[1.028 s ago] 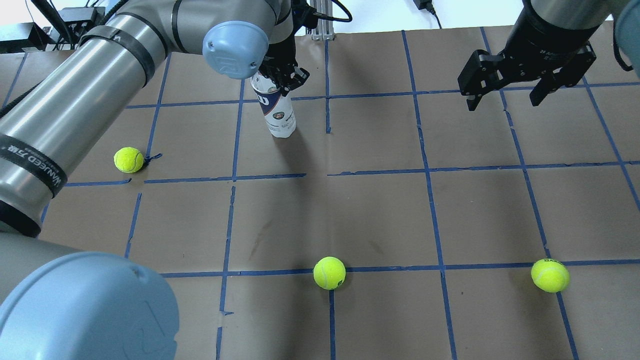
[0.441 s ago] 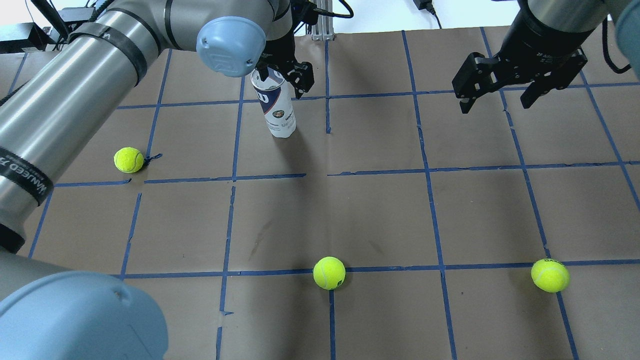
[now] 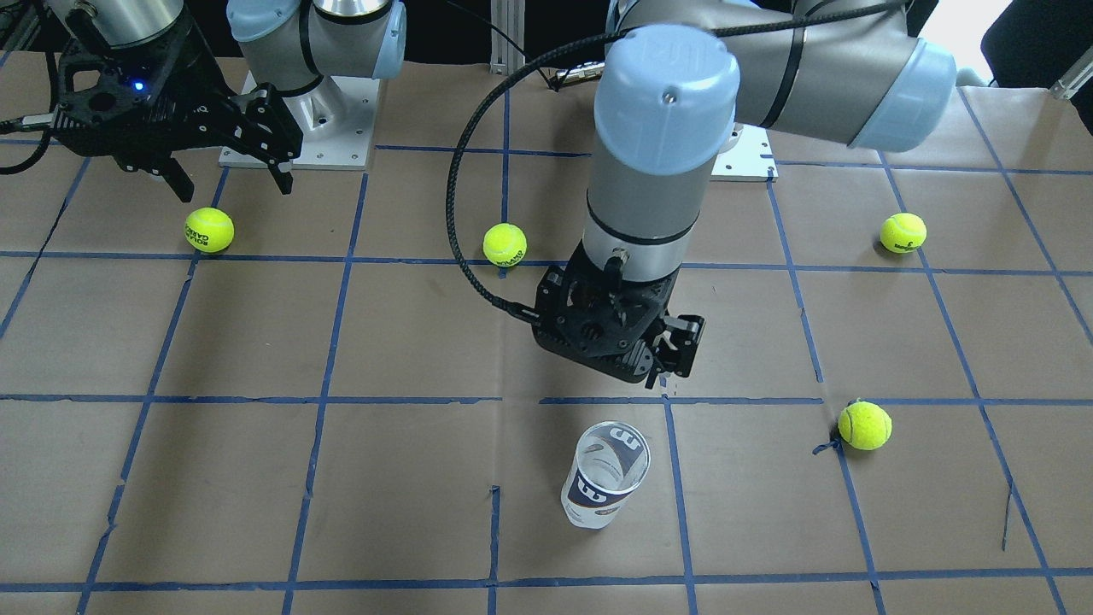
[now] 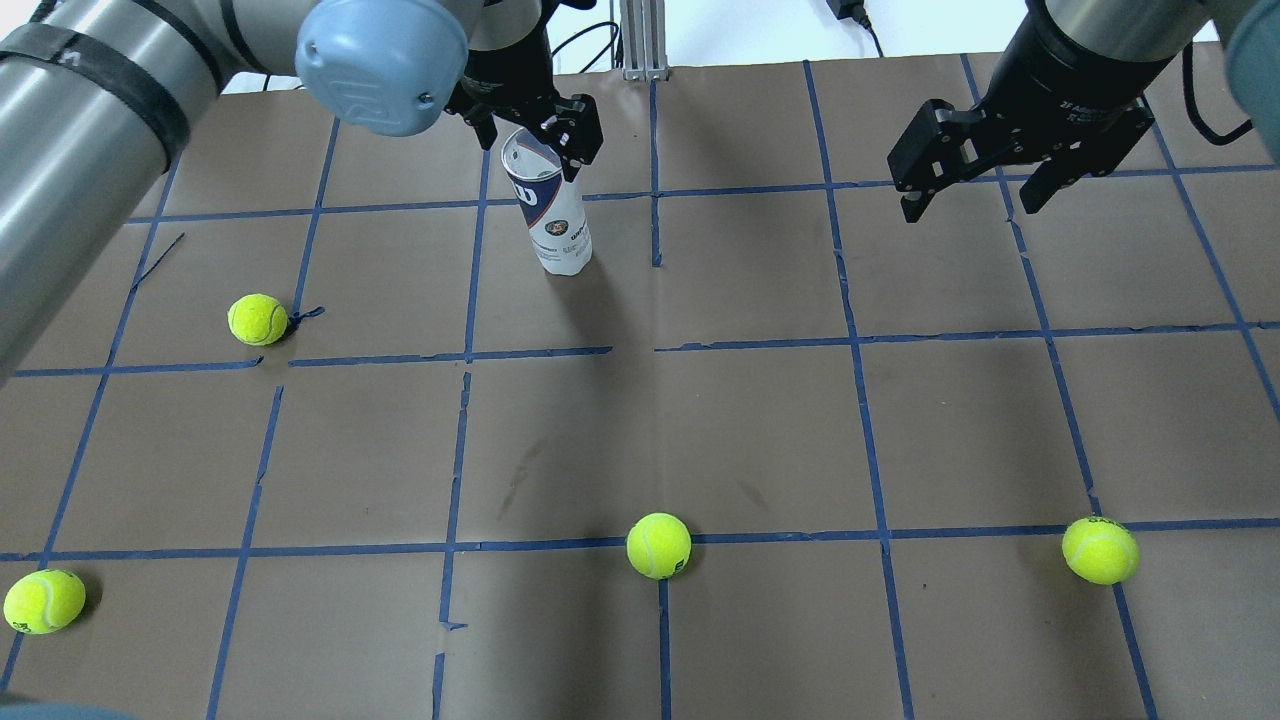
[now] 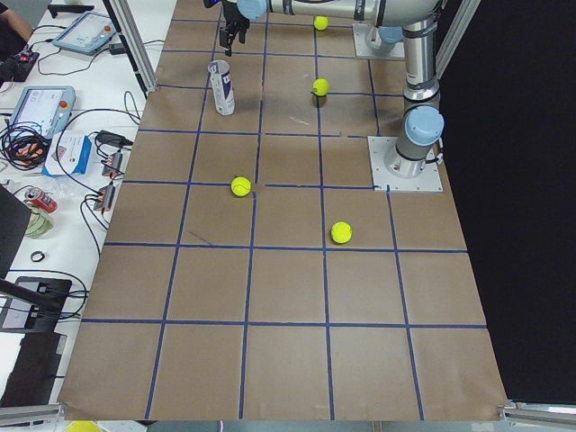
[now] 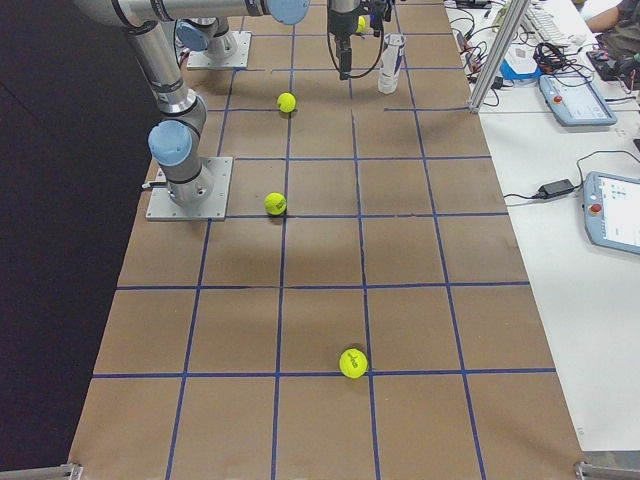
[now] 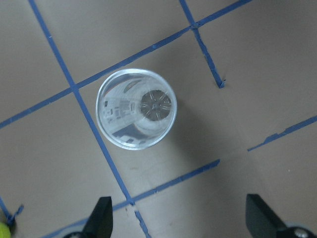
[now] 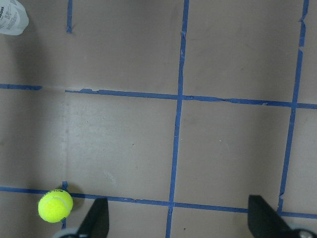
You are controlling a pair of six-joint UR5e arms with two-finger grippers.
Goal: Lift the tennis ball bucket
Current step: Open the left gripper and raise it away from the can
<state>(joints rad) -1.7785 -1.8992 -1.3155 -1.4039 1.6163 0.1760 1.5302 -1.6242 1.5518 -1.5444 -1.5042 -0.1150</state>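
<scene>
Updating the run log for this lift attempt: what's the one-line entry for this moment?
tennis ball bucket upright on table, not lifted | left gripper open, above it, no contact | right gripper open, hovering apart

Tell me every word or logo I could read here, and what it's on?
"lson", cut off at the edge: on the tennis ball bucket, right wrist view.
Big white "W" logo: the bucket's navy band.
"ROLAND GARROS", in black: on the tennis ball under the right gripper, front view.
Small print on the bucket, white print on the right arm's wrist: too blurred to read.
</scene>
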